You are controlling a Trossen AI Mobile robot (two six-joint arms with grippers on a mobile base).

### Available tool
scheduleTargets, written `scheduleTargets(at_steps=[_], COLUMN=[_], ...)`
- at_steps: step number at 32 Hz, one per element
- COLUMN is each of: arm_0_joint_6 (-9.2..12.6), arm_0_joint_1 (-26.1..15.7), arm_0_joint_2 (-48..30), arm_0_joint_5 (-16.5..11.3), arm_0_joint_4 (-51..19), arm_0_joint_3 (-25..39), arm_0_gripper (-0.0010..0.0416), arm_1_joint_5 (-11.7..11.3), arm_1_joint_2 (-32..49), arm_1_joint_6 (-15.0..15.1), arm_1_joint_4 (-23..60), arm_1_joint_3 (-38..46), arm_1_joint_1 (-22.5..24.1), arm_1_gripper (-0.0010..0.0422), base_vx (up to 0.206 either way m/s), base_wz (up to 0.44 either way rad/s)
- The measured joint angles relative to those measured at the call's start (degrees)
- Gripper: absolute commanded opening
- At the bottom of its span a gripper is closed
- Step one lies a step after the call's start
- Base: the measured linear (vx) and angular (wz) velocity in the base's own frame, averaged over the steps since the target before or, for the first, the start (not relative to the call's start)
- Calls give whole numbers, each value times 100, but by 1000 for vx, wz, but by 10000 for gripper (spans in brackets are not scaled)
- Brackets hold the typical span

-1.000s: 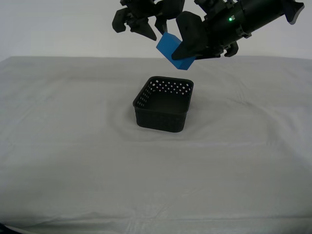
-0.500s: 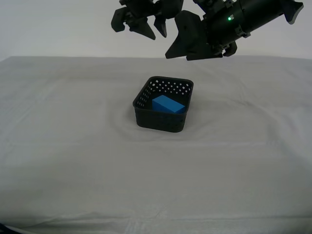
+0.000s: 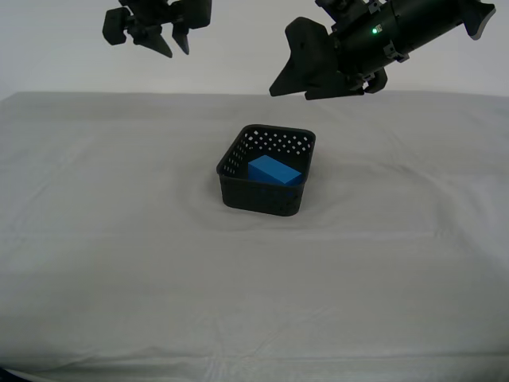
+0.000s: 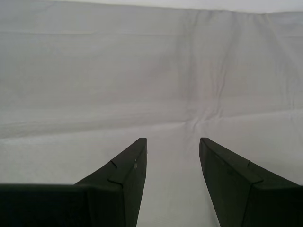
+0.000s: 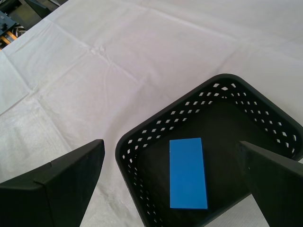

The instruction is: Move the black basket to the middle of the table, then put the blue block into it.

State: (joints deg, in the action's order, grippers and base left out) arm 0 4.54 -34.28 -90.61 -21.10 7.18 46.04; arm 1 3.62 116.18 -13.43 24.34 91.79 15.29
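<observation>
The black basket (image 3: 266, 189) stands on the table (image 3: 111, 239) near its middle. The blue block (image 3: 274, 170) lies flat on the basket's floor. In the first wrist view the block (image 5: 188, 172) and the basket (image 5: 227, 94) show from above. My first gripper (image 3: 298, 86) hangs open and empty above the basket, a little to the exterior view's right; it is wide open in its own view (image 5: 173, 189). My second gripper (image 3: 176, 46) is high at the exterior view's upper left, open and empty, with only cloth in its own view (image 4: 173, 146).
The white-grey cloth (image 4: 142, 71) is slightly wrinkled around the basket. Dark equipment (image 5: 14, 14) shows beyond the table's edge in a corner of the first wrist view.
The blue block left my first gripper and dropped into the basket. My second gripper then moved away to the exterior view's left. My first gripper stayed in place, open.
</observation>
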Motion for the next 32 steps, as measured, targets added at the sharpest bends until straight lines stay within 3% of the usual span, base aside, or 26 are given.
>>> scheduleTargets(at_steps=[32], arm_0_joint_6=[0], arm_0_joint_1=[-4], arm_0_joint_2=[0], arm_0_joint_5=[2], arm_0_joint_4=[2], arm_0_joint_3=[2], arm_0_gripper=[387], arm_1_joint_5=[-28], arm_1_joint_2=[0], arm_1_joint_6=[2], arm_1_joint_4=[-42], arm_1_joint_3=[0], arm_1_joint_1=[-33], arm_1_gripper=[146], base_vx=[0], base_wz=[0])
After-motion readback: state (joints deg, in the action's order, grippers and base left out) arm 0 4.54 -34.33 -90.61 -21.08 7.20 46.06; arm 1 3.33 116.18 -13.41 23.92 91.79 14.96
